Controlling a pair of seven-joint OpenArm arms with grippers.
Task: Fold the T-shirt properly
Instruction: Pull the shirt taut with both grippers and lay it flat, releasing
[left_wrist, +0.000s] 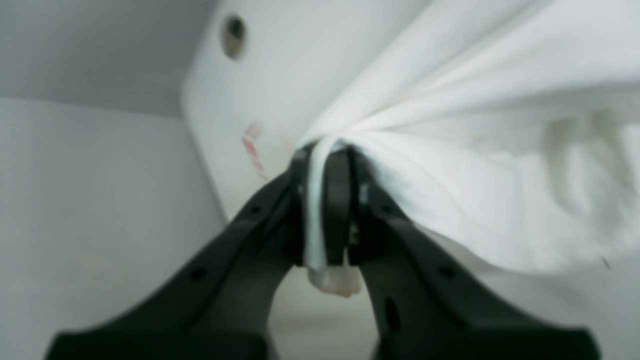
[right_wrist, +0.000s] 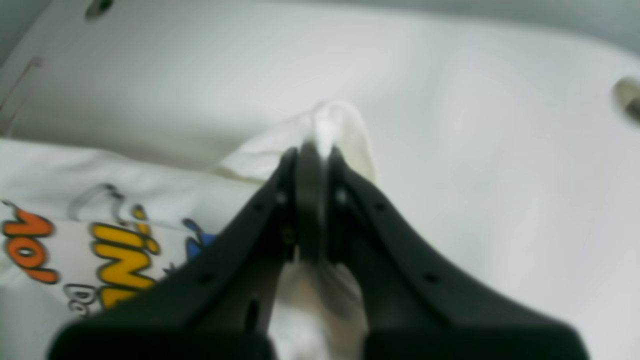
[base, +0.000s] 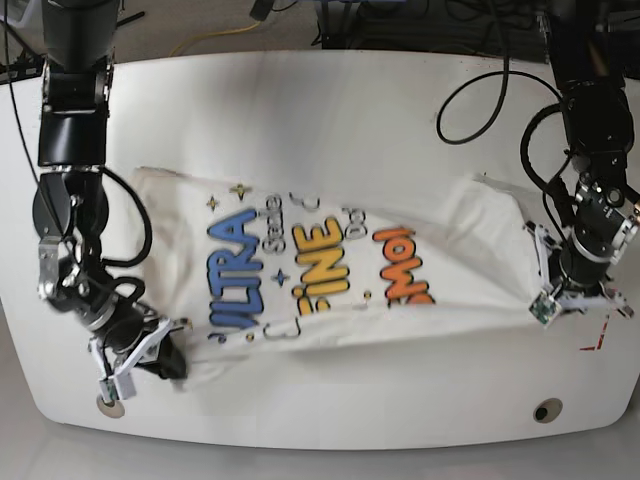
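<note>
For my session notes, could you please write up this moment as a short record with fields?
garment: T-shirt, print side up, held up off the table between the two grippers
left gripper: shut on a bunched white edge of the T-shirt
right gripper: shut on a fold of the T-shirt near the table's front edge
fold: not yet made
table details: hole near the front edge

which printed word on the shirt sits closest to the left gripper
The orange word; on the T-shirt it is printed nearest the left gripper, past the blue and yellow words.
</note>
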